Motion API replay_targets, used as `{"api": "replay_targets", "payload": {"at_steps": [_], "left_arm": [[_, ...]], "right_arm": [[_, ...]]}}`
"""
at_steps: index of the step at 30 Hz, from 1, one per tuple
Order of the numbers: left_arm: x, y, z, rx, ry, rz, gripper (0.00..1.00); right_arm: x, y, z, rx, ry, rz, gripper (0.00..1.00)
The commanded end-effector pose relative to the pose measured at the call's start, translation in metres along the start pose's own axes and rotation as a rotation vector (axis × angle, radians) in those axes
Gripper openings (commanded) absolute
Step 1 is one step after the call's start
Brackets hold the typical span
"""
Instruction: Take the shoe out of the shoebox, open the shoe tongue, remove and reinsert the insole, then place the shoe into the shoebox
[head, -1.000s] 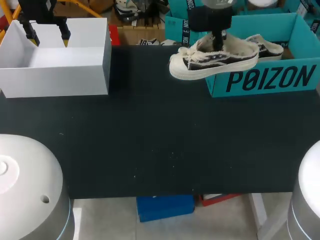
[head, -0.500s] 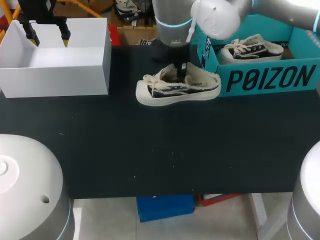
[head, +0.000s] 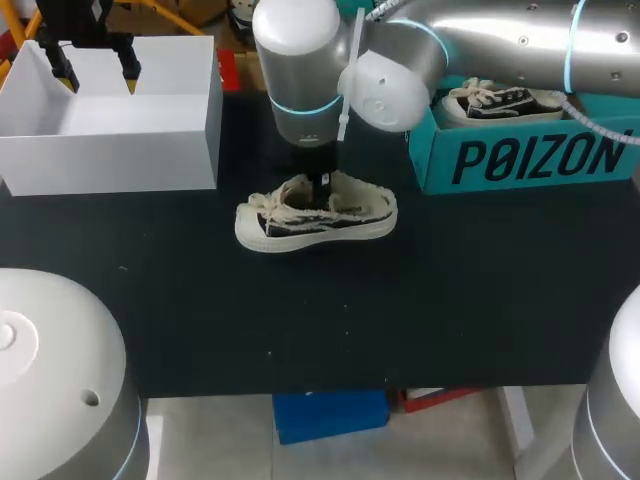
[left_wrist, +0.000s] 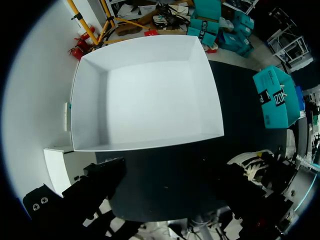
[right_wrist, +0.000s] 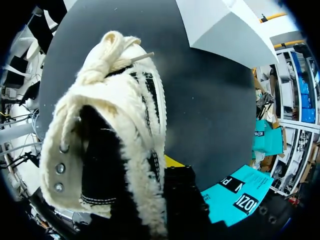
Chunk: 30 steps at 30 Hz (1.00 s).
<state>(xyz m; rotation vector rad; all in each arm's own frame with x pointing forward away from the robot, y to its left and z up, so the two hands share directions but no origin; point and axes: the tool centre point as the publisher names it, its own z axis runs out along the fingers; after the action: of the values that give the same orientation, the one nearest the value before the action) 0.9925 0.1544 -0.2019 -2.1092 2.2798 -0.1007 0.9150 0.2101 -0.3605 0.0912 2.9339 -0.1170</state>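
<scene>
The shoe is a low-top sneaker: black canvas, frayed cream trim, cream laces, chunky off-white sole. It looks to be upright just above the table, toe pointing to the robot's left, right under the right tool, which pinches the wall of its opening. The teal shoebox stands open off to the tool's right, with a matching second sneaker inside.

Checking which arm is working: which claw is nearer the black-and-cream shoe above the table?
Right. The right claw grips the black-and-cream fleecy shoe; the left claw hangs open over the white cardboard box, well apart.
</scene>
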Motion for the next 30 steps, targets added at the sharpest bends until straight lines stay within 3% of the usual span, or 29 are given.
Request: {"api": "replay_targets", "payload": {"at_steps": [1, 14, 27, 28, 29, 30], "left_arm": [[0.0, 0.001, 0.0, 0.001, -0.001, -0.001, 1.0], [0.0, 0.001, 0.0, 0.001, -0.001, -0.001, 1.0], [0.0, 0.001, 0.0, 0.001, -0.001, -0.001, 1.0], [0.0, 0.001, 0.0, 0.001, -0.001, -0.001, 1.0], [0.0, 0.001, 0.0, 0.001, -0.001, -0.001, 1.0], [0.0, 0.001, 0.0, 0.001, -0.001, -0.001, 1.0]], "right_arm": [[0.002, 0.0, 0.024, -0.033, 0.035, -0.011, 0.0], [0.006, 0.002, 0.049, -0.096, 0.081, -0.033, 0.0], [0.008, 0.002, 0.052, -0.121, 0.112, -0.034, 0.0], [0.008, 0.002, 0.052, -0.121, 0.116, -0.036, 0.07], [0.009, 0.002, 0.052, -0.122, 0.12, -0.037, 1.0], [0.009, 0.003, 0.052, -0.126, 0.122, -0.037, 1.0]]}}
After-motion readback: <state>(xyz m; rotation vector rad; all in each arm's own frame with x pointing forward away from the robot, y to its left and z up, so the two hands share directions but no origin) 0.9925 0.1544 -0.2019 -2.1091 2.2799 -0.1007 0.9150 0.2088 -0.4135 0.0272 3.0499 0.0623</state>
